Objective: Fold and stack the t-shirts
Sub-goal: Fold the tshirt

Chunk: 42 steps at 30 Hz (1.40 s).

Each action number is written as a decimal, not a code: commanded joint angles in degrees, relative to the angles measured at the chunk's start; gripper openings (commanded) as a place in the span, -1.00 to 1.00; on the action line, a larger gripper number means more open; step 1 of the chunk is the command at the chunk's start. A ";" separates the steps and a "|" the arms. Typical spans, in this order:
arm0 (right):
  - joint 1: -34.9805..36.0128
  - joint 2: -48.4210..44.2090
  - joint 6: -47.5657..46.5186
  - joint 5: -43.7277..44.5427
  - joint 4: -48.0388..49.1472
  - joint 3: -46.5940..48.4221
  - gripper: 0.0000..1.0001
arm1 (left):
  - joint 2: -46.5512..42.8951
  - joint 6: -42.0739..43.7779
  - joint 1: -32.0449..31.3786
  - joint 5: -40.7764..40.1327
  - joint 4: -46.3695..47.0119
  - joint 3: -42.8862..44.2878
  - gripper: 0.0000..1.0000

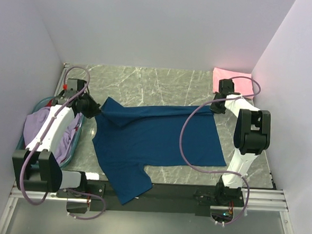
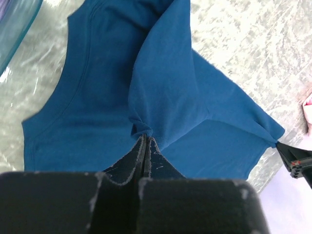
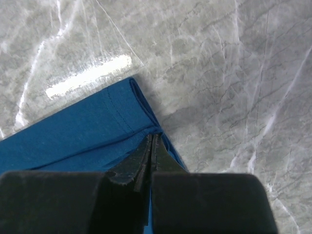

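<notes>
The navy blue t-shirt (image 1: 154, 141) lies spread on the marble table, its far edge lifted between both grippers, one sleeve hanging over the near edge. My left gripper (image 1: 95, 110) is shut on the shirt's far left corner, seen bunched at the fingertips (image 2: 145, 137) in the left wrist view. My right gripper (image 1: 216, 106) is shut on the far right hem corner (image 3: 155, 135). A folded pink t-shirt (image 1: 230, 79) lies at the far right corner. A lavender t-shirt (image 1: 49, 131) sits in the teal basket. The red shirt is partly in view in the basket.
The teal plastic basket (image 1: 78, 139) stands at the left edge under my left arm; its rim shows in the left wrist view (image 2: 14, 24). White walls close in the far, left and right sides. Bare marble table (image 1: 147, 84) lies behind the shirt.
</notes>
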 commanded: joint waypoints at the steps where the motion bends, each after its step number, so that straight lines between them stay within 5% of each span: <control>1: -0.34 -1.96 1.14 0.56 2.44 -0.65 -1.00 | -4.27 -1.94 0.27 0.18 1.01 -1.90 -0.99; 19: -0.43 -4.95 3.87 -1.99 0.68 -3.02 -0.96 | -6.82 -3.88 0.27 -0.79 2.68 -8.93 -0.99; 21: -0.43 -4.51 4.48 -1.72 -0.19 -3.20 -0.89 | -6.65 -3.44 0.27 -0.70 3.56 -10.77 -0.99; 25: 0.53 -6.78 4.92 -3.04 0.51 -4.77 -0.29 | -5.42 -2.39 0.27 0.18 4.61 -13.76 -0.99; 28: 4.21 -9.59 5.18 -2.43 -0.02 -5.83 -0.09 | -5.59 -2.12 0.27 0.97 5.40 -15.96 -0.99; 35: 12.04 -17.33 7.03 -0.40 1.99 -11.01 0.05 | -8.75 -1.42 0.27 -0.08 3.47 -18.78 -0.75; 42: 12.31 -20.68 6.77 -6.55 6.04 -13.92 0.05 | -14.98 -2.03 0.27 1.76 3.03 -21.14 -0.99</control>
